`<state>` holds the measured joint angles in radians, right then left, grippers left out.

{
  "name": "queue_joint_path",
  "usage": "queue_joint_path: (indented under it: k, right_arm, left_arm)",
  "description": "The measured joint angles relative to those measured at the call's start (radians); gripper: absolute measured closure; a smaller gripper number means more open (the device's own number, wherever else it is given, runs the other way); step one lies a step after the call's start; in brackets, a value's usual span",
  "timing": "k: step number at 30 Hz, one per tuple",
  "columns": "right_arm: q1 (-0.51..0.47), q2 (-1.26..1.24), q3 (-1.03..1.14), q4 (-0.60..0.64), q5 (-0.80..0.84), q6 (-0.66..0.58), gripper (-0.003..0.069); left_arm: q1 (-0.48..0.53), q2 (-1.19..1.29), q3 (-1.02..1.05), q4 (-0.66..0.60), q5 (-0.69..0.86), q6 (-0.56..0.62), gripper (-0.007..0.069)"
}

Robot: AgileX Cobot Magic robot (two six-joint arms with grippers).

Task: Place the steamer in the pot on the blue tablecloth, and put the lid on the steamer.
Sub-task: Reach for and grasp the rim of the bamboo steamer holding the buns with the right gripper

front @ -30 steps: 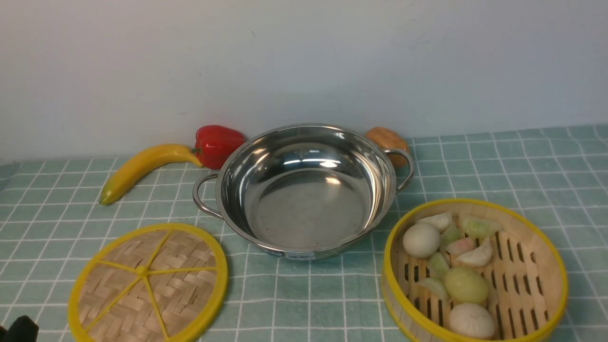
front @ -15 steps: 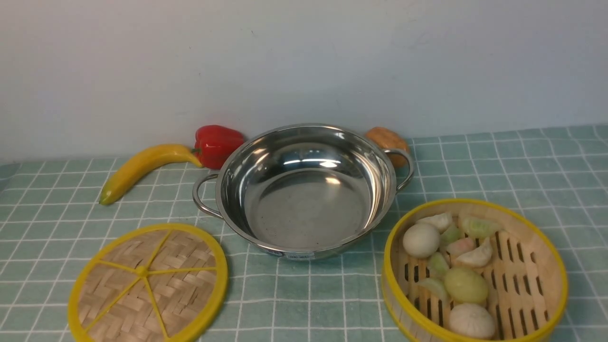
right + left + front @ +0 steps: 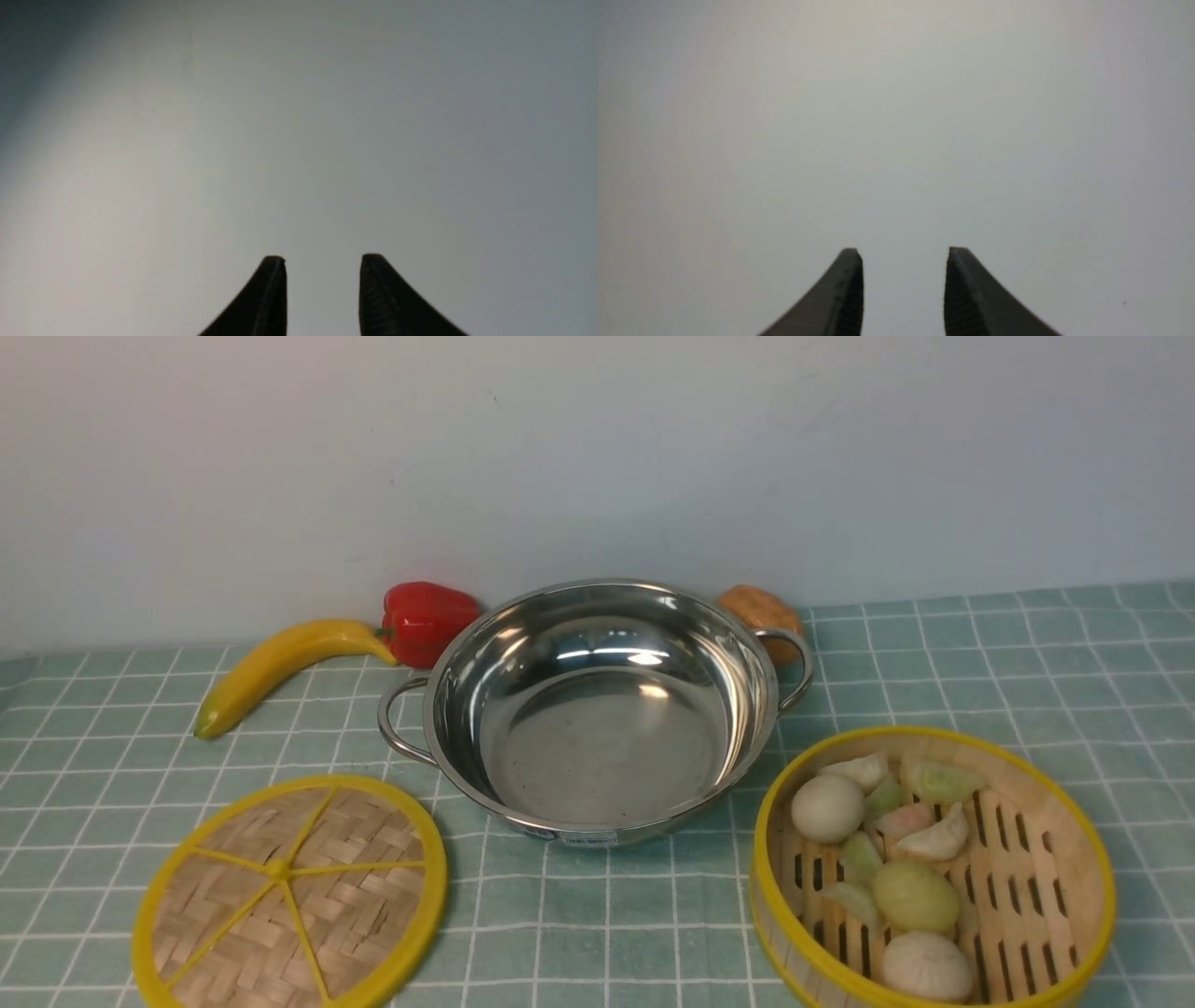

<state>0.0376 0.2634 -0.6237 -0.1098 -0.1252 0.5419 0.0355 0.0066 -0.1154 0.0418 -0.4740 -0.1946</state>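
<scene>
steamer (image 3: 1046, 859), round yellow-rimmed bamboo basket, is set beside shiny steel pot (image 3: 597, 747) on teal cloth (image 3: 980, 663); left pincer (image 3: 903, 280) and right pincer (image 3: 322, 284) are spread, empty.

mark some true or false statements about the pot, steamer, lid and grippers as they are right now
1. The pot is empty. True.
2. The steamer sits inside the pot. False: it stands on the blue tablecloth, right of the pot and nearer the camera.
3. The lid covers the steamer. False: it lies flat on the blue tablecloth left of the pot, and the steamer is uncovered.
4. A banana and a red pepper lie to the pot's left, toward the wall. True.
5. The left gripper holds the lid. False: its jaws stand apart with nothing between them.
6. The right gripper is open and empty. True.
</scene>
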Motion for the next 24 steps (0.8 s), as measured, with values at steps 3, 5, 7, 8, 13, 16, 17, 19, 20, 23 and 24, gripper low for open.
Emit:
queue_joint_path:
  k: [3,5,7,8,13,16,17,19,20,23,24]
  right_arm:
    - [0.0,0.115,-0.124,0.0,0.247,-0.004,0.0419]
    - [0.0,0.213,-0.213,0.0,0.45,-0.02,0.0419]
    - [0.0,0.321,-0.297,0.008,0.666,-0.056,0.0419]
    - [0.0,0.359,-0.319,0.015,0.738,-0.075,0.0419]
    - [0.0,0.547,-0.369,0.099,1.04,-0.215,0.0419]
    - [0.0,0.666,-0.371,0.182,1.187,-0.326,0.0419]
    - [0.0,0.703,-0.371,0.199,1.211,-0.354,0.0419]
    - [0.0,0.766,-0.369,0.228,1.229,-0.391,0.0419]
    - [0.0,0.806,-0.368,0.239,1.228,-0.403,0.0419]
    - [0.0,0.894,-0.368,0.243,1.198,-0.417,0.0419]
    - [0.0,0.917,-0.368,0.243,1.187,-0.418,0.0419]
  left_arm:
    - [0.0,0.015,-0.104,0.002,0.179,0.021,0.0382]
    - [0.0,0.053,-0.198,0.001,0.353,0.04,0.0382]
    - [0.0,0.122,-0.307,0.001,0.579,0.055,0.0382]
    - [0.0,0.15,-0.341,0.001,0.653,0.056,0.0382]
    - [0.0,0.327,-0.487,0.001,1.033,0.056,0.0382]
    - [0.0,0.455,-0.543,0.001,1.231,0.056,0.0382]
    - [0.0,0.497,-0.554,0.001,1.281,0.056,0.0382]
    - [0.0,0.572,-0.562,0.001,1.345,0.056,0.0382]
    - [0.0,0.622,-0.565,0.001,1.39,0.057,0.0382]
    - [0.0,0.73,-0.566,0.002,1.434,0.063,0.0382]
    - [0.0,0.777,-0.567,0.004,1.443,0.071,0.0382]
